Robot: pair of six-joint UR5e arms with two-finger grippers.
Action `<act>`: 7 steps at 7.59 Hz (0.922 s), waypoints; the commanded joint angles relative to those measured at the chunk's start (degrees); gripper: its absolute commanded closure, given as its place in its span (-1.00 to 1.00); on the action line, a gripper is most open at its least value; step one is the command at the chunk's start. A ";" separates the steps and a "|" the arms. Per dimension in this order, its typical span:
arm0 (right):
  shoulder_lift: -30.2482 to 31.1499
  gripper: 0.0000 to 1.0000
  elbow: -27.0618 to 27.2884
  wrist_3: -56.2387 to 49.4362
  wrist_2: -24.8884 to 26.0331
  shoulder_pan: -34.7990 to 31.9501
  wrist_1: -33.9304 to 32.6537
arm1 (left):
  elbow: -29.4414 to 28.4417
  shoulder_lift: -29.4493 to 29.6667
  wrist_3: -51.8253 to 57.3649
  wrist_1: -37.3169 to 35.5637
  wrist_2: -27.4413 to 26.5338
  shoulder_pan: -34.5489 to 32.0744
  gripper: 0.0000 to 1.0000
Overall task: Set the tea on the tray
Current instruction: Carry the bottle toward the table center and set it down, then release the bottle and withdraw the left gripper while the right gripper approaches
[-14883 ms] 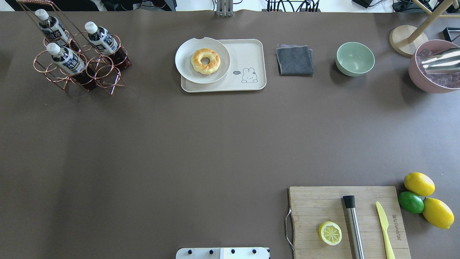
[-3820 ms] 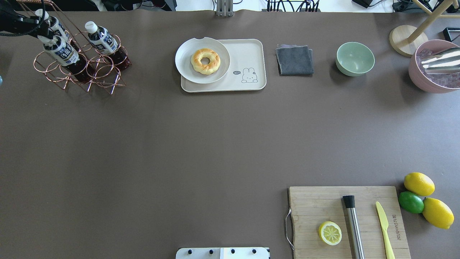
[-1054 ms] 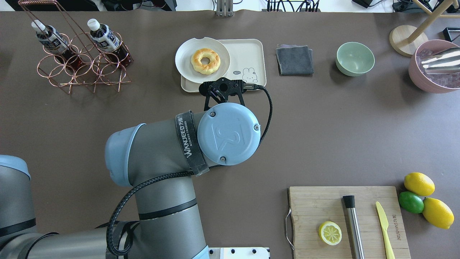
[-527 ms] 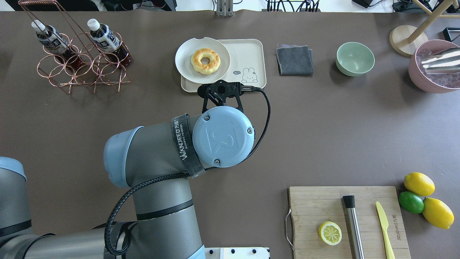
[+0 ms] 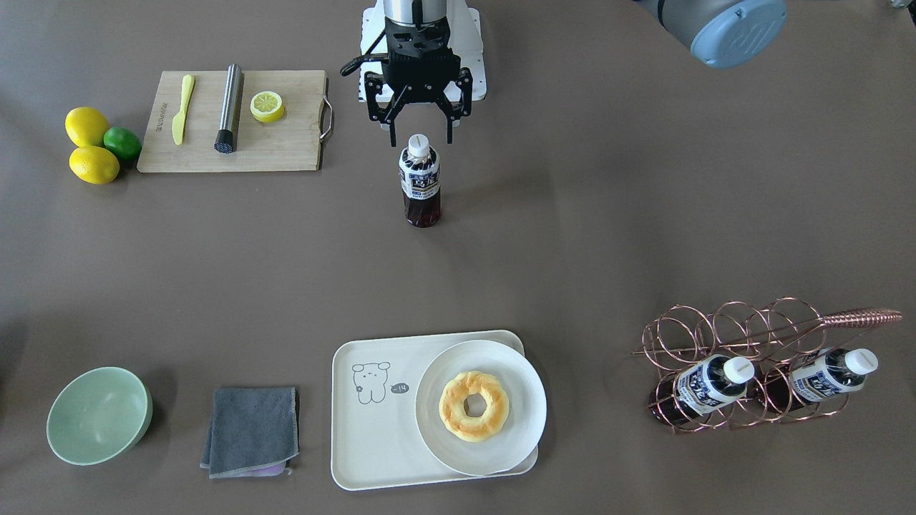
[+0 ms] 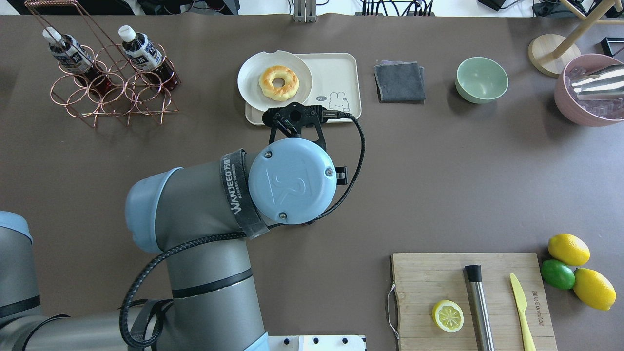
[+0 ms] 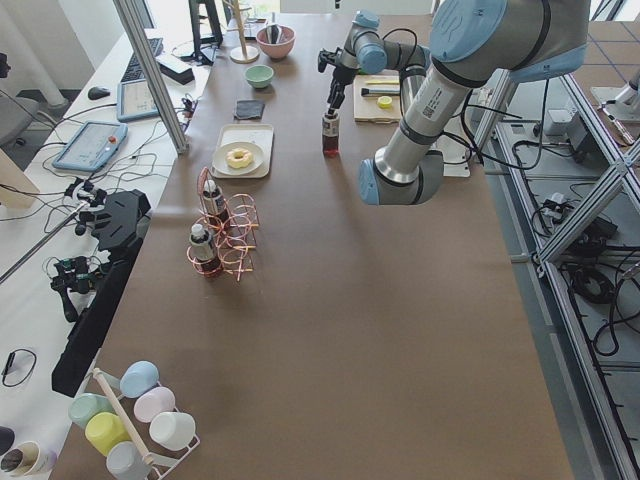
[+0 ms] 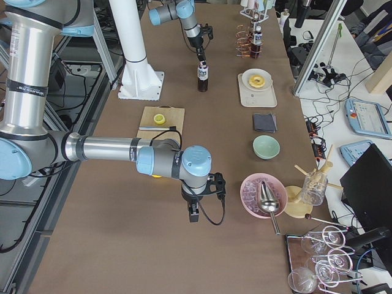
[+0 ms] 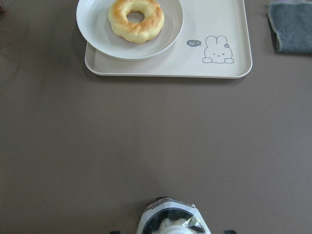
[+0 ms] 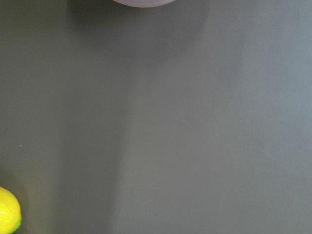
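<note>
- Tea stands upright on the surface, right under the left claw. The claw's fingers are spread to either side of the white cap and pinch nothing. The tray lies well ahead of the claw, so the tea is not on it yet.
- Tipping: the bottle is tall and narrow, so a finger closing off-centre would likely knock it over.
- Slipping: a pinch on the cap alone may let it swing or drop in the carry.
- Crowding: the plate fills the tray's half ahead-left of the claw. Set against that rim, the tea could lean.
- Front view shows the whole bottle and its gap to the tray. The overhead view hides the tea under the wrist, and the left wrist view catches only its upper part.
- Right claw shows only in the right side view, beside a pink bowl; spread or pressed together, I cannot tell.
</note>
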State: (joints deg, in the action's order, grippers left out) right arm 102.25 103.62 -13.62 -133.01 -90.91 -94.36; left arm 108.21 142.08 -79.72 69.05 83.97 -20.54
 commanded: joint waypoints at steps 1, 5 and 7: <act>-0.56 -1.00 3.84 12.73 -7.42 6.92 7.75 | 6.19 -2.32 4.99 -1.72 0.67 -3.70 -0.95; -9.41 -1.00 12.19 51.57 -2.55 24.14 15.44 | 11.50 -18.02 23.35 6.31 14.35 -19.24 -0.95; -19.40 -1.00 14.94 67.42 3.53 35.31 15.09 | 10.62 -34.16 30.12 24.12 21.82 -26.09 -0.95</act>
State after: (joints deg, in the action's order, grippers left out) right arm 91.39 116.26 39.41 -134.29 -65.25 -79.10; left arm 119.25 121.21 -55.65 79.18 99.65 -40.66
